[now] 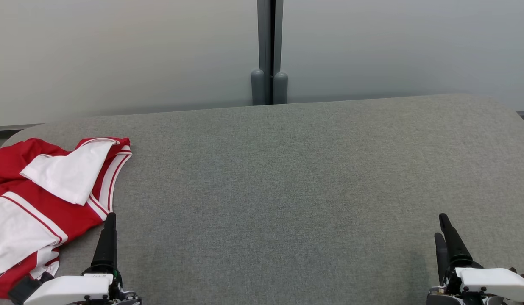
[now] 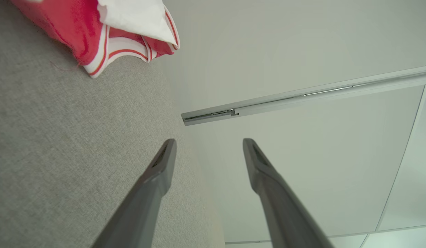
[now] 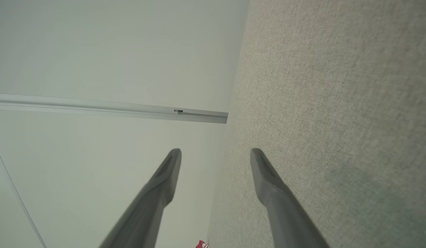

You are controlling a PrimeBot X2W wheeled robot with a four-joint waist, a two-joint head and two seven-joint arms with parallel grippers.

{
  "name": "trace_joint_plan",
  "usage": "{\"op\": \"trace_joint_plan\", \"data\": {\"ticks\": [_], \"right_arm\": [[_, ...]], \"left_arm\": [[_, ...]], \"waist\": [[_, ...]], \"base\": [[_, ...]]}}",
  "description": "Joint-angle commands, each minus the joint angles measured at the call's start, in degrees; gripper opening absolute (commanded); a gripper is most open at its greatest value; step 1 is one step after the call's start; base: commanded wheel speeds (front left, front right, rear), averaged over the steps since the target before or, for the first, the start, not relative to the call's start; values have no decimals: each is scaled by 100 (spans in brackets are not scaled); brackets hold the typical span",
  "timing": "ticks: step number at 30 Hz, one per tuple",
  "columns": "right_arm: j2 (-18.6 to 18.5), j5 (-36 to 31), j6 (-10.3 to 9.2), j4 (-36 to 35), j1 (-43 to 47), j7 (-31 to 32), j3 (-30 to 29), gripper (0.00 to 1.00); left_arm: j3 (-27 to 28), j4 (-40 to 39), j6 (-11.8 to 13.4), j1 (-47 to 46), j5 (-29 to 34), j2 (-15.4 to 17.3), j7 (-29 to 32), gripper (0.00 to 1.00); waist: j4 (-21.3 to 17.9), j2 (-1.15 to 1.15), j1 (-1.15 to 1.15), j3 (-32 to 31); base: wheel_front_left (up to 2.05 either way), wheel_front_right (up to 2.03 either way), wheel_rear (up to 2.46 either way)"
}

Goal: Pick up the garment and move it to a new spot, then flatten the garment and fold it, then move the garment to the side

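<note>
Red-and-white garment (image 1: 41, 199) is looking limp and light, so I'm aiming for its striped hem (image 1: 111, 178). Left gripper (image 2: 208, 143) and right gripper (image 3: 215, 151) are both gaping, empty.

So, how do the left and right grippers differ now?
The left gripper sits beside the garment; the right gripper is over bare table, far from it. In the head view the left gripper's fingers overlap as one; the right gripper's show as two. Both are open and empty.
</note>
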Motion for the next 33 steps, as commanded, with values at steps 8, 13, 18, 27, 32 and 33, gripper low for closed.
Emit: {"op": "trace_joint_plan", "data": {"ticks": [8, 13, 18, 27, 32, 33], "right_arm": [[-57, -1388, 0, -339, -144, -243, 64, 100], [-62, -2270, 0, -574, -96, -363, 166, 100], [-67, -2962, 1, -694, -46, -475, 333, 100], [-75, -3693, 1, -766, 50, -639, 490, 100], [-78, -4072, 1, -827, 82, -740, 549, 100], [-80, -4180, 1, -845, 87, -778, 579, 100]], "left_arm": [[6, -391, 22, -10, 1084, 71, -231, 100], [-97, -664, 115, 1, 1712, 77, -350, 100], [-275, -839, 279, 47, 2450, 82, -462, 100], [-666, -904, 693, 107, 3535, 204, -626, 100], [-986, -963, 1092, 118, 3972, 373, -723, 100], [-1111, -985, 1219, 115, 4109, 447, -763, 100]], "waist": [[13, 0, 0, 15], [31, 0, 0, 31], [57, 0, 0, 37], [96, 0, 0, 22], [111, 0, 0, 11], [113, 0, 0, 6]], "base": [[0, 0, 0], [0, 0, 0], [0, 0, 0], [0, 0, 0], [0, 0, 0], [0, 0, 0]]}}
